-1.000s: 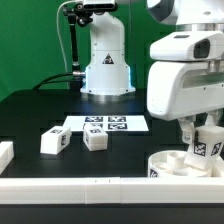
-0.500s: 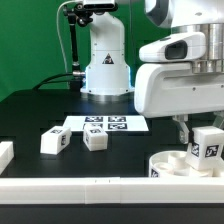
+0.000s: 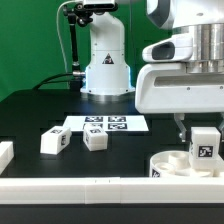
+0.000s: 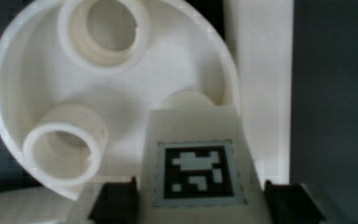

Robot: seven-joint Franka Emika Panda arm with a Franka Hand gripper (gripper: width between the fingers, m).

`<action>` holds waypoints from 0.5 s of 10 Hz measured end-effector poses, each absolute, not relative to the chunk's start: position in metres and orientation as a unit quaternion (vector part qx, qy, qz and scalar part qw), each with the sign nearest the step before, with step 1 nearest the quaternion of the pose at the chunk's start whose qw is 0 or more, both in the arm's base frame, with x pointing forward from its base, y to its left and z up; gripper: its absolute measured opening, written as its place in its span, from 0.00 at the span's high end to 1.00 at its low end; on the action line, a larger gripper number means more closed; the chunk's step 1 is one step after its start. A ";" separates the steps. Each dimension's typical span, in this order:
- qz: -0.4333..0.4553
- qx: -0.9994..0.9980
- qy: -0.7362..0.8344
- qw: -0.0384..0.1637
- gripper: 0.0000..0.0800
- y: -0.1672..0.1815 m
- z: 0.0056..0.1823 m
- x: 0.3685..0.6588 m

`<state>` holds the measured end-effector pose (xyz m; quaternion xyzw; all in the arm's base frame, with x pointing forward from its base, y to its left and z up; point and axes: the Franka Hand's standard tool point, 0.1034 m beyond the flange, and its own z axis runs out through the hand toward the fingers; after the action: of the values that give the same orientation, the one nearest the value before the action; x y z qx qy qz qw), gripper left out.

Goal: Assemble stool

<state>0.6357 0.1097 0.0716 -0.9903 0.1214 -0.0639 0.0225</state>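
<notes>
My gripper (image 3: 203,133) is shut on a white stool leg (image 3: 205,143) with a square tag. It holds the leg upright over the round white seat disc (image 3: 172,163) at the exterior view's right front. In the wrist view the leg (image 4: 197,160) sits between my two dark fingers (image 4: 108,200), with the seat disc (image 4: 149,90) and two of its round sockets (image 4: 66,150) beyond it. I cannot tell whether the leg's lower end touches the seat. Two more legs (image 3: 54,141) (image 3: 95,139) lie loose on the black table at the left.
The marker board (image 3: 108,124) lies flat in the middle of the table behind the loose legs. A long white rail (image 3: 90,186) runs along the front edge, and a white block (image 3: 5,152) stands at the far left. The robot base (image 3: 106,60) stands at the back.
The wrist has straightened. The held leg has gone from tilted to upright over the seat disc.
</notes>
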 end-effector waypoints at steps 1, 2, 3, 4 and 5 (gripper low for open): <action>-0.063 -0.984 0.162 0.025 0.58 0.110 0.072 0.636; -0.061 -0.977 0.201 0.027 0.58 0.110 0.071 0.635; -0.060 -0.969 0.238 0.028 0.58 0.111 0.071 0.635; -0.060 -0.963 0.262 0.029 0.58 0.112 0.071 0.635; -0.056 -0.950 0.306 0.035 0.58 0.112 0.071 0.634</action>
<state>0.6343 0.1124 0.0711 -0.9496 0.3065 -0.0564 0.0353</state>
